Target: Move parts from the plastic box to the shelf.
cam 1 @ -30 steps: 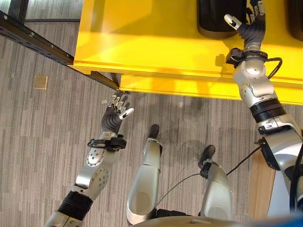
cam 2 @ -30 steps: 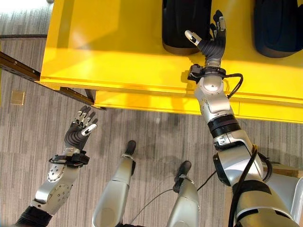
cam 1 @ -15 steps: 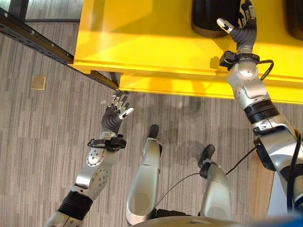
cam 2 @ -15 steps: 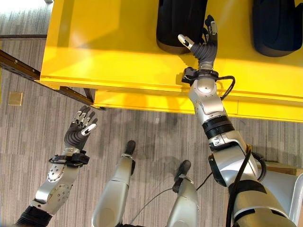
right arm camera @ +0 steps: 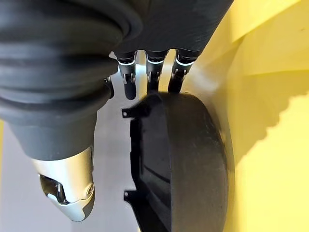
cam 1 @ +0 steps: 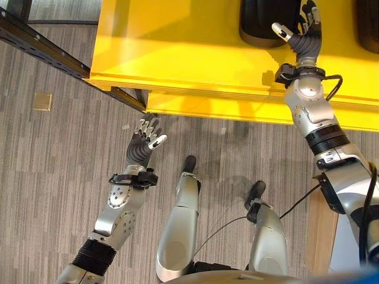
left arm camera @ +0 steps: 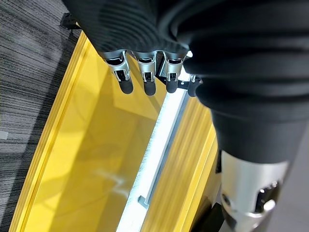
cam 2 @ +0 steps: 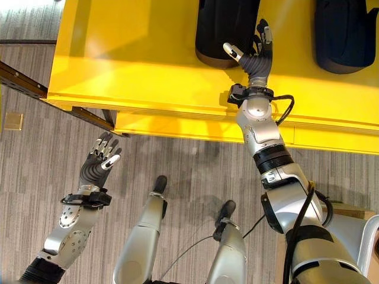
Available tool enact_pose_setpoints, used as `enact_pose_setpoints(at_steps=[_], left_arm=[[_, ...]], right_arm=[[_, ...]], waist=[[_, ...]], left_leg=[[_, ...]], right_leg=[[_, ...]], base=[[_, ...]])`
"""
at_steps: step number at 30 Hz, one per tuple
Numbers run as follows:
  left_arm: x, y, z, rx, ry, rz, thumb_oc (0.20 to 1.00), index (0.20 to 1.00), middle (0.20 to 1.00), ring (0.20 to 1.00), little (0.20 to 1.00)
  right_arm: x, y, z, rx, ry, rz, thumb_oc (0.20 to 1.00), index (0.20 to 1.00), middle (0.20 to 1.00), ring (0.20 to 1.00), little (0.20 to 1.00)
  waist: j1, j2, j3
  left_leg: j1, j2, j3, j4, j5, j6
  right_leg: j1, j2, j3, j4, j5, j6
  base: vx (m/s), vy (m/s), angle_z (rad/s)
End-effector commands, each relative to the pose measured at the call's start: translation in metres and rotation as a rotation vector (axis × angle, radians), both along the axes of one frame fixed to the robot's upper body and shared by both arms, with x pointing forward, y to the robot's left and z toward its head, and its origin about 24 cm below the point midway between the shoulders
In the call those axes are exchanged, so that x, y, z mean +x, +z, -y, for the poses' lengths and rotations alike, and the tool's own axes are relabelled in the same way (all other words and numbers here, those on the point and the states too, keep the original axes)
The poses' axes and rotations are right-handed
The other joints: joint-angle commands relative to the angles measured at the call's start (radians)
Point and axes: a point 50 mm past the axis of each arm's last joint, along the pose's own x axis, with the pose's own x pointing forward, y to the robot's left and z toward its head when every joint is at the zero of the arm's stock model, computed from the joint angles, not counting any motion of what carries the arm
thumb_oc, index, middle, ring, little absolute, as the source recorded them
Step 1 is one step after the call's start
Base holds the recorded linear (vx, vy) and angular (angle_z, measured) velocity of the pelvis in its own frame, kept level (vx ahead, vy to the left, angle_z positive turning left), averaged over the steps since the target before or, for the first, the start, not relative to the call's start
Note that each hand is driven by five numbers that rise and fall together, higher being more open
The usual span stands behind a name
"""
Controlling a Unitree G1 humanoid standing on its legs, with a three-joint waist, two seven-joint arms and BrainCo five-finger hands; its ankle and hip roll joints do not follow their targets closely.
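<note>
left eye view: right hand (cam 1: 302,36) up on the yellow shelf (cam 1: 177,53), fingers spread and relaxed, thumb out toward the robot's left, fingertips at the near rim of a black part (cam 1: 266,21) lying on the shelf. nothing pinched. second black part (cam 1: 370,23) at the far right of the shelf, well apart from the hand.
left hand: left hand (cam 1: 144,145) hangs over the grey floor (cam 1: 47,177) below the shelf edge, fingers loosely spread, empty.
right eye view: same scene. right hand (cam 2: 256,52) beside the black part (cam 2: 225,29), second black part (cam 2: 345,32) off to its right. dark rack rail (cam 2: 35,89) runs under the shelf's left corner. small tan square (cam 2: 13,121) on the floor at far left.
left wrist view: left hand fingers (left arm camera: 145,82) straight in a row, holding nothing, yellow shelf (left arm camera: 72,159) past them.
right wrist view: right hand fingers (right arm camera: 152,72) straight, tips just at the edge of the black part (right arm camera: 183,164), which lies on the yellow surface (right arm camera: 270,145). cannot tell if they touch it.
change vs 0.5 s ago: right hand same spot by the part, same spread. left hand same pose. the whole picture has slid a little, so the camera moved, not the things.
change vs 1.0 s ago: right hand has come left, and the part has slid left with it.
</note>
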Motion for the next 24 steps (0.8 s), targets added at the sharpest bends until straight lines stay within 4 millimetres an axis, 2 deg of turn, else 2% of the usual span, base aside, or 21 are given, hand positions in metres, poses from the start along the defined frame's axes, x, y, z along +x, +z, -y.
enact_pose_setpoints(at_steps=[1,8,10,12,16,18,24], left_arm=[[-0.007,0.014,-0.007,0.001,0.041,0.098,1.000,1.000,1.000,1.000,1.000],[-0.009,0.014,-0.010,0.003,0.051,0.101,1.000,1.000,1.000,1.000,1.000],[-0.010,0.014,-0.011,0.005,0.057,0.103,1.000,1.000,1.000,1.000,1.000],[-0.010,0.014,-0.011,0.006,0.056,0.102,1.000,1.000,1.000,1.000,1.000],[-0.010,0.012,-0.012,0.004,0.065,0.099,1.000,1.000,1.000,1.000,1.000],[-0.010,0.010,-0.012,0.003,0.070,0.091,1.000,1.000,1.000,1.000,1.000],[-0.012,0.003,-0.014,0.013,0.066,0.062,1.000,1.000,1.000,1.000,1.000]], right_arm=[[-0.013,0.021,0.023,-0.012,-0.077,0.122,1.000,1.000,1.000,1.000,1.000],[-0.019,0.016,0.041,-0.065,-0.148,0.117,1.000,1.000,1.000,1.000,1.000],[-0.029,0.012,0.050,-0.088,-0.181,0.142,1.000,1.000,1.000,1.000,1.000],[-0.029,0.011,0.050,-0.087,-0.182,0.141,1.000,1.000,1.000,1.000,1.000],[-0.040,-0.002,0.058,-0.065,-0.195,0.154,1.000,1.000,1.000,1.000,1.000],[-0.051,-0.016,0.054,-0.067,-0.164,0.169,1.000,1.000,1.000,1.000,1.000],[-0.090,-0.074,0.034,-0.048,-0.003,0.131,1.000,1.000,1.000,1.000,1.000]], waist=[[0.008,-0.008,-0.004],[-0.007,-0.013,-0.005],[-0.018,-0.013,-0.006],[-0.017,-0.013,-0.006],[-0.028,-0.013,-0.009],[-0.039,-0.015,-0.014],[-0.075,-0.033,-0.058]], left_leg=[[-0.056,-0.003,0.054,-0.009,0.029,0.037],[-0.052,0.003,0.055,-0.009,0.027,0.037],[-0.049,0.006,0.056,-0.009,0.027,0.037],[-0.049,0.005,0.056,-0.009,0.027,0.037],[-0.044,0.010,0.055,-0.005,0.025,0.037],[-0.034,0.012,0.056,-0.007,0.027,0.036],[0.032,0.042,0.050,-0.063,0.056,0.025]], right_leg=[[0.167,0.042,0.011,0.099,-0.203,-0.051],[0.166,0.044,0.016,0.100,-0.205,-0.051],[0.165,0.045,0.019,0.106,-0.208,-0.053],[0.165,0.045,0.018,0.106,-0.208,-0.053],[0.163,0.046,0.022,0.120,-0.216,-0.056],[0.164,0.047,0.024,0.124,-0.220,-0.058],[0.201,0.066,0.022,0.099,-0.223,-0.064]], base=[[0.00,0.000,0.00],[0.00,-0.002,0.00],[-0.01,-0.006,-0.02],[0.00,0.000,0.00],[0.00,-0.010,-0.02],[-0.01,-0.027,-0.05],[0.00,-0.058,-0.06]])
